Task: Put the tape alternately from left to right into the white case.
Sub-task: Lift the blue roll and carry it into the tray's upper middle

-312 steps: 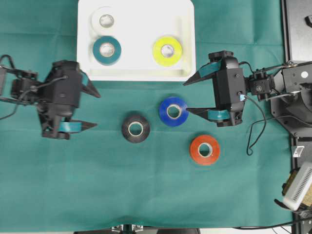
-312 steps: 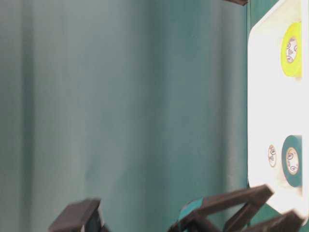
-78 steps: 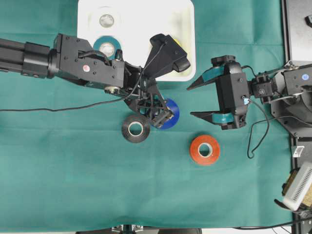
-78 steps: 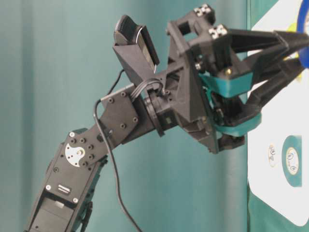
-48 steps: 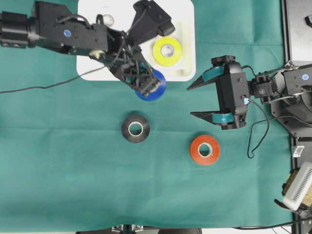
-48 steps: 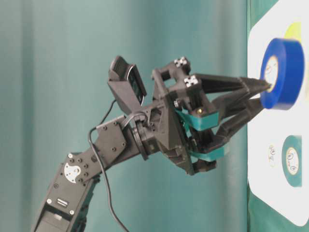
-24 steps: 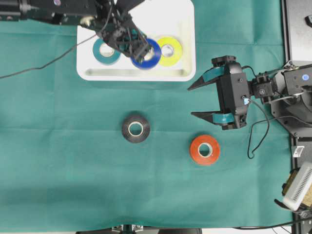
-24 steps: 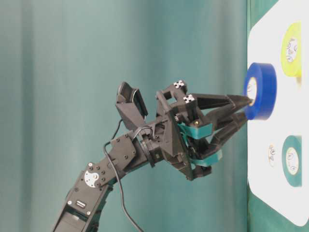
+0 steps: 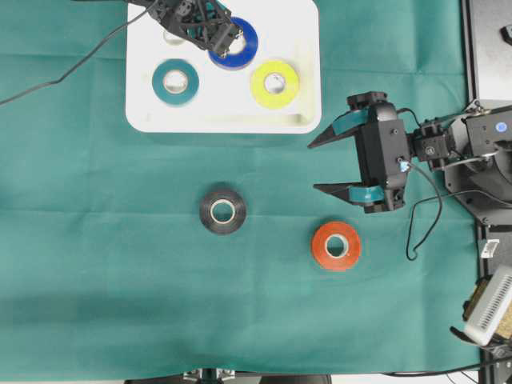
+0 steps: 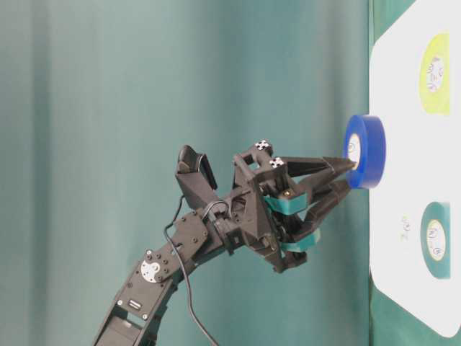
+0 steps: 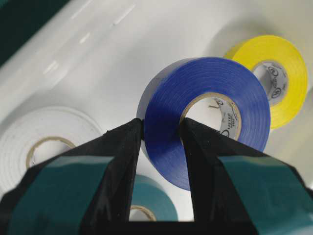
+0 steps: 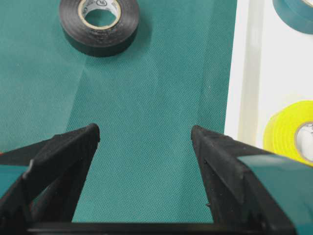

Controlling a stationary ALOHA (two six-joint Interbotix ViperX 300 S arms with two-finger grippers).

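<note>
Blue vinyl, the ring-shaped roll of tape [image 11: 205, 112] is pinched by its wall between my left gripper [image 11: 161, 134] jaws, poised above the shallow white plastic case [image 9: 298, 120], between the white roll [image 11: 44, 142] and the yellow roll [image 9: 274, 82].

Glossy plastic white case [image 9: 304, 72], matt woven green cloth [image 9: 120, 264]
</note>
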